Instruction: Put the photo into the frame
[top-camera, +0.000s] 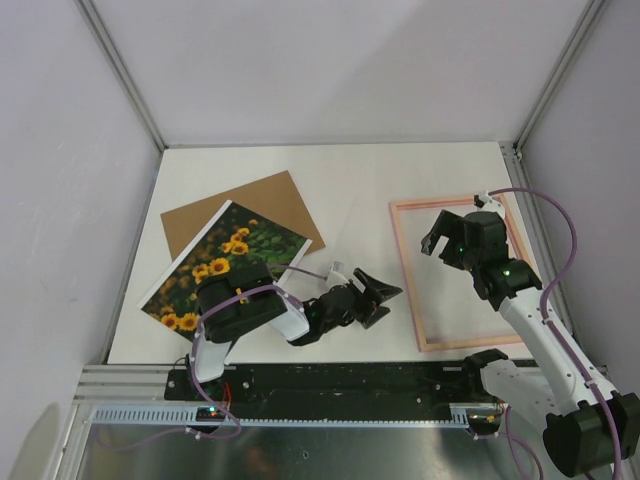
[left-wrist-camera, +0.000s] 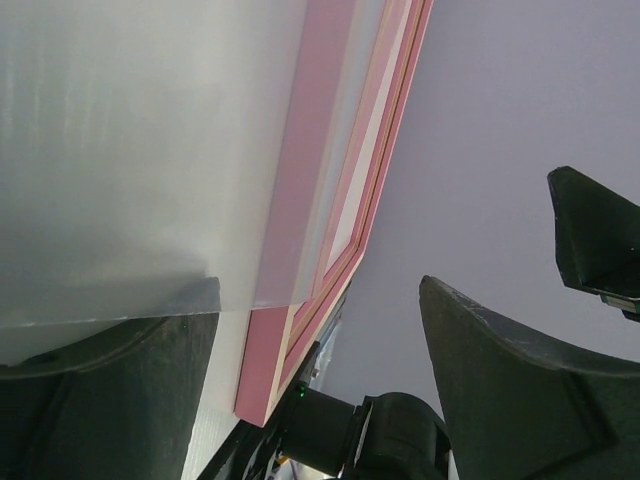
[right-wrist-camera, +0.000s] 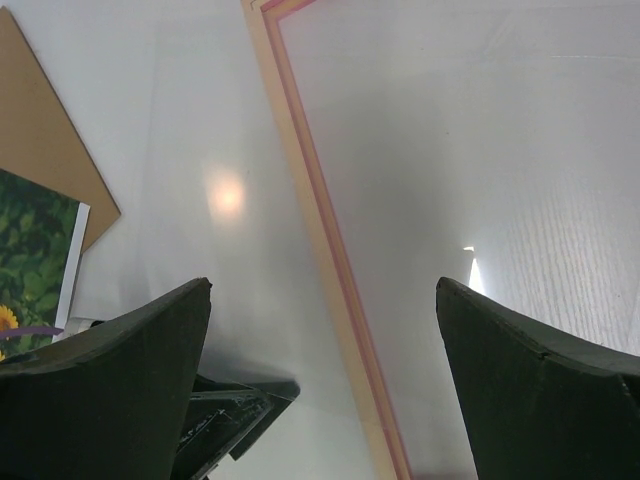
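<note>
Near edge of the desk (top-camera: 340, 180): your left arm lies folded over the photo's near corner, so that corner and part of the near border are hidden. The left end effector (top-camera: 388, 303) points toward the frame with its jaws spread and the edge of a clear sheet between them. In its wrist view the black fingers (left-wrist-camera: 500, 390) are cut off by the picture edge.

The photo (top-camera: 235, 250) lies flat and skewed by the near left corner. It's a glossy rectangle, yellow sunflowers on dark green leaves, thin white border. Its far part overlaps a plain brown backing board (top-camera: 260, 200), matte and cardboard-like, with its far corners showing.

The frame (top-camera: 405, 262) lies flat along the right edge, well apart from the photo. It has thin pale pink rails with a lighter wood-toned edge, and white desk shows through the opening. Your right arm covers part of its right rail and the near right corner. The right end effector (top-camera: 432, 232) hovers over the frame's opening, jaws wide apart, empty.
</note>
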